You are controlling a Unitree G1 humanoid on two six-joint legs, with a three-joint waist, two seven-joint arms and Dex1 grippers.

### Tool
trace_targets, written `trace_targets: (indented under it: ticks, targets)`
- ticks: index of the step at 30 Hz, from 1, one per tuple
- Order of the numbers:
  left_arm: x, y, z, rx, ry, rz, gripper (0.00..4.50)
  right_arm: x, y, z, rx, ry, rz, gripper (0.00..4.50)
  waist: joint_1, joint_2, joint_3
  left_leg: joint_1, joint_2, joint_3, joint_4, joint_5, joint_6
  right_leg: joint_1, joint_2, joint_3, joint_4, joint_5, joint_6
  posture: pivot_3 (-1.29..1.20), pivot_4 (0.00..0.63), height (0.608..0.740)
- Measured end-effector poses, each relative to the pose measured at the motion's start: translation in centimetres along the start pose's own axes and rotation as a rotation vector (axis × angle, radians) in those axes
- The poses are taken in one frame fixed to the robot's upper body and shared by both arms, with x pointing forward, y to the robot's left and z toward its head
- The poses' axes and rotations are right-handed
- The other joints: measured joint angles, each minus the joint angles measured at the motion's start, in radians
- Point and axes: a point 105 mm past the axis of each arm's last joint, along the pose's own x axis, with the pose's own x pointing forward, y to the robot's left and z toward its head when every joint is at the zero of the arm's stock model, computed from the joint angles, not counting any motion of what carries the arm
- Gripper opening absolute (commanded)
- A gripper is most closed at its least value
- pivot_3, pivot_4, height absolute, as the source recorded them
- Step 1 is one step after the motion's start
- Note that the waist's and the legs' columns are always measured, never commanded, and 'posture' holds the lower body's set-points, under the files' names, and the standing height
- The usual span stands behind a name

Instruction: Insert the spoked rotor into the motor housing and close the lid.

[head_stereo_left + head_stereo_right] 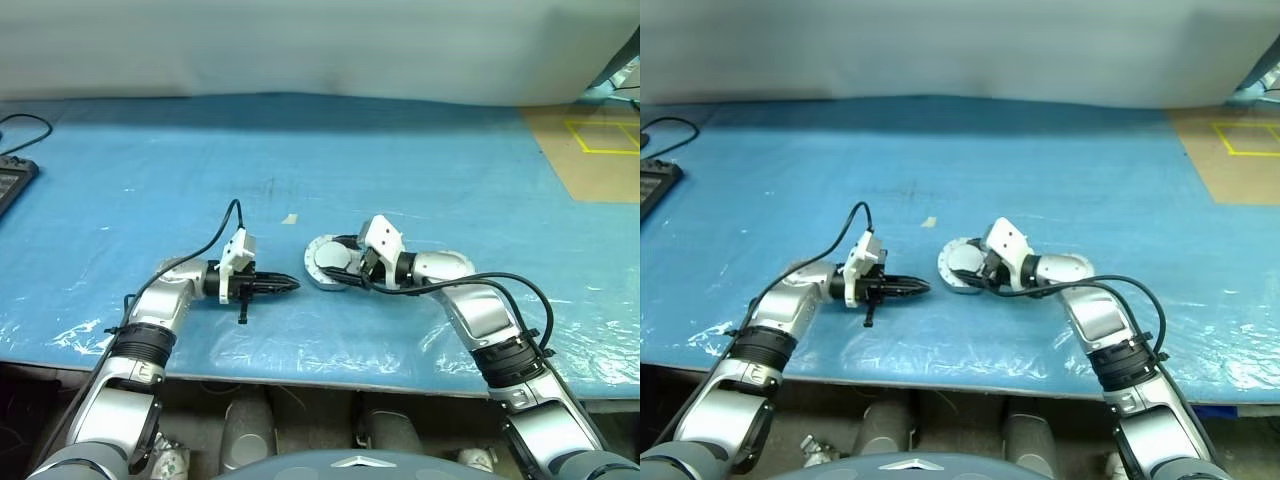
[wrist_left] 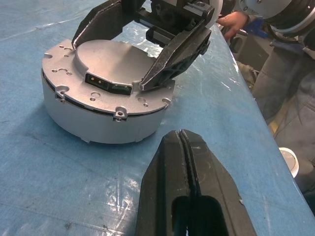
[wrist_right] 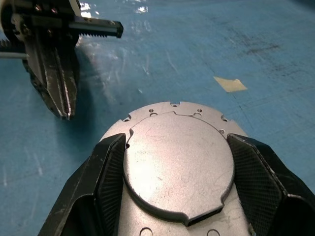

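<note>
**A:** Your right gripper (image 3: 172,191) sits spread across the top of the motor housing (image 2: 106,105), one finger (image 3: 101,182) on each side of the raised round plate on top. Pads look to be against that plate's edge, so call it a light clasp, not a confirmed one. Your left gripper (image 1: 285,286) is pressed fully together, empty, tips aimed at the housing from just beside it.

**B:** Where's the housing? How far along are you?

**A:** On the blue table cover (image 1: 420,160), near the middle, between your two grippers. It reads as one closed grey puck: lid (image 3: 179,162) flat on top, no windings showing, no spoked wheel lying out anywhere. My read is the rotor is in and the lid is down. What's left is confirming the seam is seated all round, then letting go.

**B:** Orientation?

**A:** Flat on its base, axis vertical, lid face up. No real long axis, it's round. The small connector notch (image 2: 109,84) on the plate's edge faces your left gripper.
</note>
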Motion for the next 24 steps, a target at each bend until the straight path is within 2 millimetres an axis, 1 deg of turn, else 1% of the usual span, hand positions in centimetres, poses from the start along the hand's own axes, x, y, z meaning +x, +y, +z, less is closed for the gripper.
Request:
trace_targets:
  ticks: [7,10,14,16,19,21,24]
  targets:
    - [0.1,0.3,0.0,0.003,-0.005,0.025,0.0,0.2,0.2,-0.1,-0.008,0.014,0.0,2.93,0.0,0.0,0.0,0.002,0.0,0.001,0.0,0.0,0.0,0.001,0.0,0.002,0.0,0.0,0.0,0.0,0.15,0.74]
    - [0.6,1.0,0.6,-0.007,-0.053,0.076,0.0,0.2,0.2,-0.1,-0.007,0.015,0.002,2.93,0.0,0.0,-0.001,0.002,0.0,0.002,0.0,0.0,0.0,0.001,0.0,0.002,0.0,0.0,0.0,0.0,0.15,0.74]
    - [1.3,1.9,2.0,-0.052,-0.11,0.089,0.0,0.1,0.2,-0.1,-0.007,0.016,0.004,2.93,0.0,0.0,-0.001,0.002,0.0,0.002,0.0,0.0,0.0,0.001,0.0,0.002,0.0,0.0,0.0,0.0,0.15,0.74]
    - [1.6,2.2,2.2,-0.049,-0.115,0.087,0.0,0.2,0.2,-0.2,-0.007,0.018,0.005,2.93,0.0,0.0,-0.001,0.002,0.0,0.002,0.0,0.0,0.0,0.001,0.0,0.002,-0.001,0.0,0.0,0.0,0.15,0.74]
    - [2.0,2.5,1.6,-0.047,-0.101,0.102,0.0,0.2,0.2,-0.1,-0.007,0.018,0.007,2.93,-0.002,0.0,-0.001,0.002,0.0,0.002,-0.001,0.0,0.0,0.001,0.0,0.002,-0.002,0.0,0.0,0.0,0.15,0.74]
    - [2.1,3.0,1.0,-0.038,-0.076,0.131,0.0,0.2,0.1,-0.1,-0.008,0.019,0.005,2.93,-0.001,0.0,-0.001,0.002,0.0,0.002,-0.001,0.0,0.0,0.001,0.0,0.002,-0.002,0.0,0.0,0.0,0.15,0.74]
    - [2.1,3.5,0.9,0.015,-0.041,0.144,0.0,0.1,0.0,-0.2,-0.008,0.022,0.0,2.93,0.002,0.0,-0.002,0.005,-0.001,0.002,-0.001,0.0,0.0,0.004,-0.001,0.002,-0.002,0.0,0.0,0.0,0.15,0.74]
